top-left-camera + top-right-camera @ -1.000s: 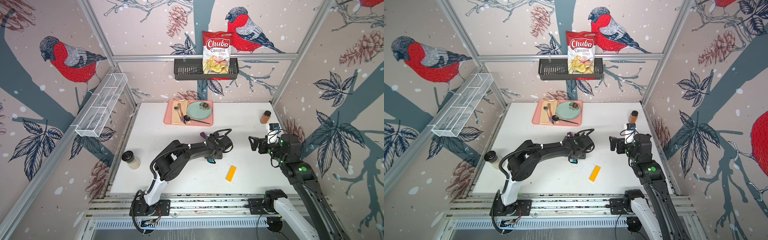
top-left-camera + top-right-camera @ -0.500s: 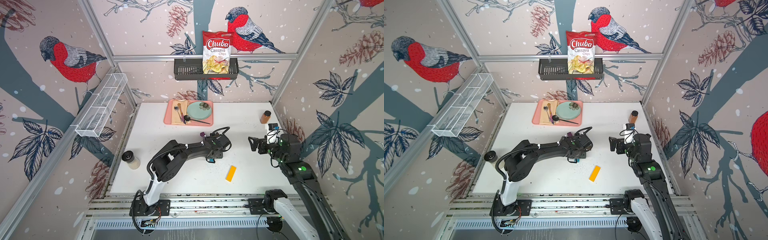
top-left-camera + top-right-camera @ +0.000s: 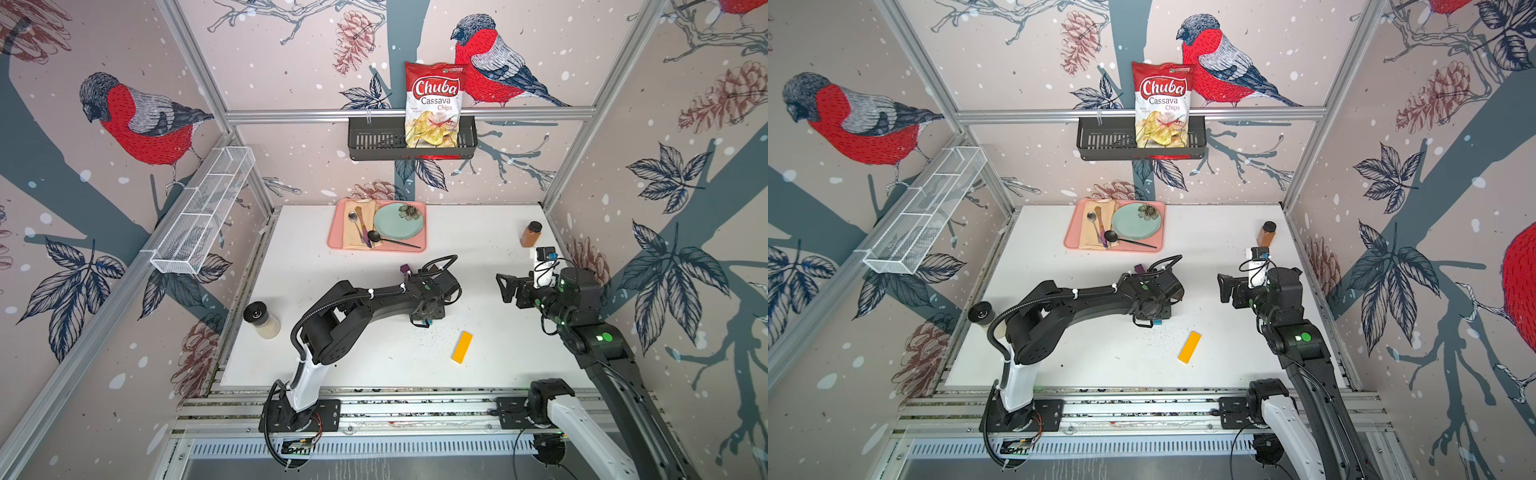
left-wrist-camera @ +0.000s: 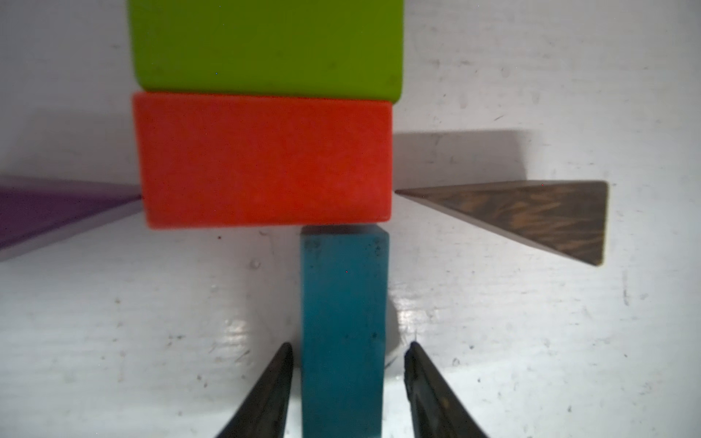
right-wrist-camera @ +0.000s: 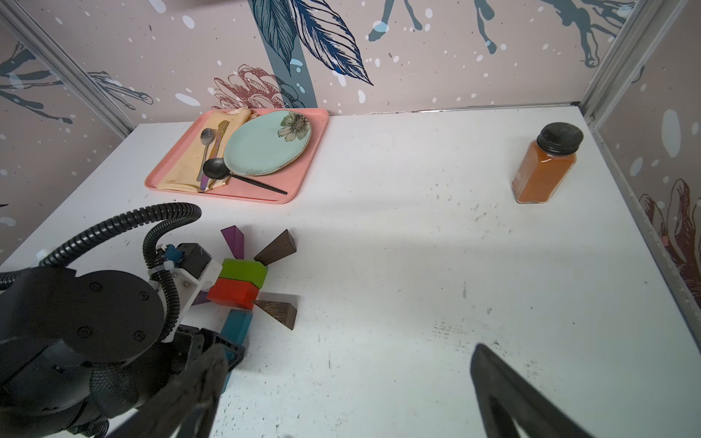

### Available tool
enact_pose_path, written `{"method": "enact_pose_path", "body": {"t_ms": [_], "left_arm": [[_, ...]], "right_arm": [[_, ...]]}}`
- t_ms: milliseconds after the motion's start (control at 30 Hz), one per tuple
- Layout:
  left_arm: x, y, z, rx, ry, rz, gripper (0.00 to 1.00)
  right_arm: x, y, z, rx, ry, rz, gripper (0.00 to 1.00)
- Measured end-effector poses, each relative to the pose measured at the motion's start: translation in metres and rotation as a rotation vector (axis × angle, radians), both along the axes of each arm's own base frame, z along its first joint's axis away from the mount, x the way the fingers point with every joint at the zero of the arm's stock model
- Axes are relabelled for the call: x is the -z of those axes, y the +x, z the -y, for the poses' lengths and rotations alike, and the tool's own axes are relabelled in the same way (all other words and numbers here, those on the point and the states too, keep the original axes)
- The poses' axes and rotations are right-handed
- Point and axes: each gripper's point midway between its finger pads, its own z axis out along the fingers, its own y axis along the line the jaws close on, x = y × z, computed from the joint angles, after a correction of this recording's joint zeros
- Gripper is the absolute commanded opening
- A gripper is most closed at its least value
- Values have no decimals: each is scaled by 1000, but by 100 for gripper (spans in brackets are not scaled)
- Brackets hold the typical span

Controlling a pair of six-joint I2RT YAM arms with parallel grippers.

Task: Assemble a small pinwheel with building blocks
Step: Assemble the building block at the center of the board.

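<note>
White bench [image 3: 490, 249] is showing scuffs & dark specks, esp. around the yellow bar [image 3: 462, 347], which is lying alone toward the front, well apart from the other blocks. Bird-and-pinecone wallpaper is boxing the bench in on 3 sides, w/ alu. posts at the corners. A pink tray [image 5: 307, 151] w/ a pale green plate [image 5: 261, 148], napkin & cutlery is sitting at the back. A spice jar [image 5: 544, 170] is standing back-right and a shaker [image 3: 262, 320] at the left edge. On the back wall a black basket [image 3: 374, 141] is holding a chips bag [image 3: 434, 108]. A white wire rack [image 3: 203, 212] is hanging on the left wall.

The pinwheel [image 5: 239, 280] is lying flat mid-bench. Its green brick [image 4: 265, 45] is touching the red brick [image 4: 261, 159], and the blue bar [image 4: 343, 303] is butting the red one off-centre. A brown wedge [image 4: 531, 216] is pointing its tip at the red brick.

The left gripper [image 4: 349, 345] is straddling the blue bar, jaws spread slightly wider than it, w/ a thin gap each side. The right gripper [image 5: 349, 379] is hanging over the bench's right side, jaws gaping wide.

In both top views the left arm is covering nearly all the pinwheel; only bits, like the far purple wedge [image 3: 404, 270] & some of the blue bar, are peeking out. The left wrist view is blurring up close. There the green brick, near purple wedge [image 4: 45, 212] & the blue bar's near end are running off-frame. Can't tell if the wedge tips are touching the red brick. In the right wrist view the left arm is hiding most of that near wedge.
</note>
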Motion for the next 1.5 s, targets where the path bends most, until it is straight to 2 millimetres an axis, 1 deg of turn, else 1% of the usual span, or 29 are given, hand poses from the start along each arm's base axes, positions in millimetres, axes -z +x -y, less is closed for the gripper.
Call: {"method": "enact_pose_path", "body": {"t_ms": [67,100,133,200,400,533,767,1033,1500], "left_arm": [[0,-1,-2,-1,10,-5,43],[0,-1,-2,-2,14,-7,39],[1,-2,-3,-4,20,-10,31],[2,-2,-5,-8,34,-14,23],[0,-3,-6,-10,49,-19,18],[1,-9,-10,-3,80,-31,18],[1,-13,-15,-29,97,-42,19],[0,-7,-22,-59,105,-51,20],[0,-3,-21,-67,106,-54,21]], "right_arm": [[0,0,0,0,0,0,99],[0,0,0,0,0,0,99],[0,0,0,0,0,0,99],[0,0,0,0,0,0,99],[-1,-1,0,-3,2,4,99],[-5,-3,-1,-10,4,18,99],[-8,-5,-4,-23,9,27,100],[-7,-5,-4,-24,9,26,100],[-7,-5,-5,-27,10,25,100]]}}
